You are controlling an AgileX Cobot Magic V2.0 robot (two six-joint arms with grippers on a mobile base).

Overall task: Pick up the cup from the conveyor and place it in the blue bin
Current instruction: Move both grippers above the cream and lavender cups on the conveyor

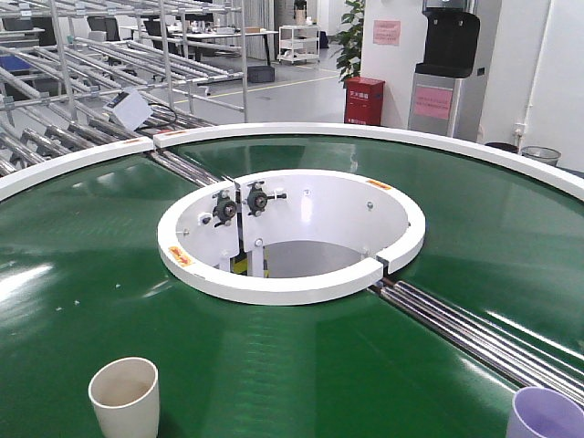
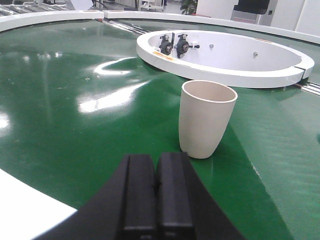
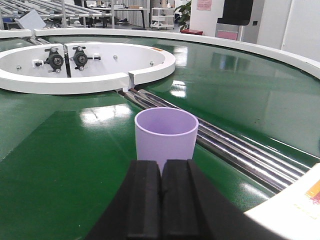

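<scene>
Right end effector [image 3: 161, 167] pressed together | purple cup [image 3: 166, 135] upright, dead ahead, near | left end effector [image 2: 156, 162] pressed together, cream cup [image 2: 205, 120] ahead-right

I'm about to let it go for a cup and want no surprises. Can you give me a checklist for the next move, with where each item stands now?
1. Left gripper open for a grasp: not ok, fingers pressed together, holding nothing.
2. Right gripper open: not ok, shut and empty too.
3. Cream cup upright and unobstructed: ok, it stands ahead and to the right of the left gripper.
4. Lavender cup upright: ok, straight ahead of the right gripper, beside the steel rollers.
5. Blue bin located: cannot tell, no view shows it.
6. Conveyor stopped: cannot tell.
</scene>
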